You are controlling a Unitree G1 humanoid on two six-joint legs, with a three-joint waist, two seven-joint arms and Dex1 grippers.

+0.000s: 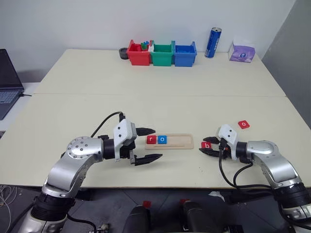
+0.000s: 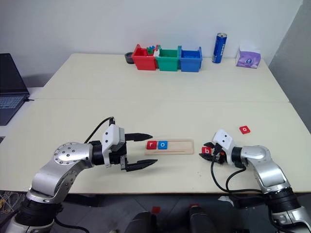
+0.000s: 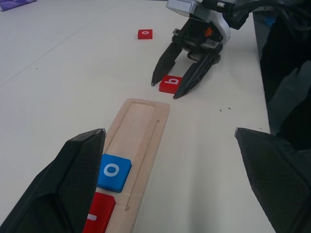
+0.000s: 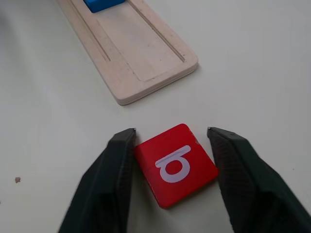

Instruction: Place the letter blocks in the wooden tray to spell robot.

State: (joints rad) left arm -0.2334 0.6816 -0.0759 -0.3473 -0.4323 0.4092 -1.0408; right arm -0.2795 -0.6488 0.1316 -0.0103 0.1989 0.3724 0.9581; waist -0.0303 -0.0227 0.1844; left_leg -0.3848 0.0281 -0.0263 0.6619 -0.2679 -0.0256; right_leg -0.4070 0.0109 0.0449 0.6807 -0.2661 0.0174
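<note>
A laptop (image 1: 7, 87) sits at the far left edge of the table (image 1: 73, 111). The left gripper (image 1: 148, 144) hovers just left of the wooden tray (image 1: 177, 141), its two black fingers spread wide with nothing between them. The tray lies flat near the front middle of the table. In its left end sit a red r block (image 1: 151, 140) and, touching it on the right, a blue o block (image 1: 162, 140); the rest of the groove is bare wood.

Just right of the tray, apart from it, the red b block (image 4: 175, 164) lies flat on the table. The right gripper (image 4: 170, 160) straddles it, one finger on each side, slightly parted. One finger looks to touch the block's edge and the other stands a hair off, so the block rests on the table rather than being lifted. Farther right and back lies a red o block (image 1: 243, 124), well apart from the gripper.

Along the far edge stand red (image 1: 138, 55), green (image 1: 162, 56) and blue bins (image 1: 185, 56), a blue can (image 1: 213, 42) and a tissue pack (image 1: 241, 51).
</note>
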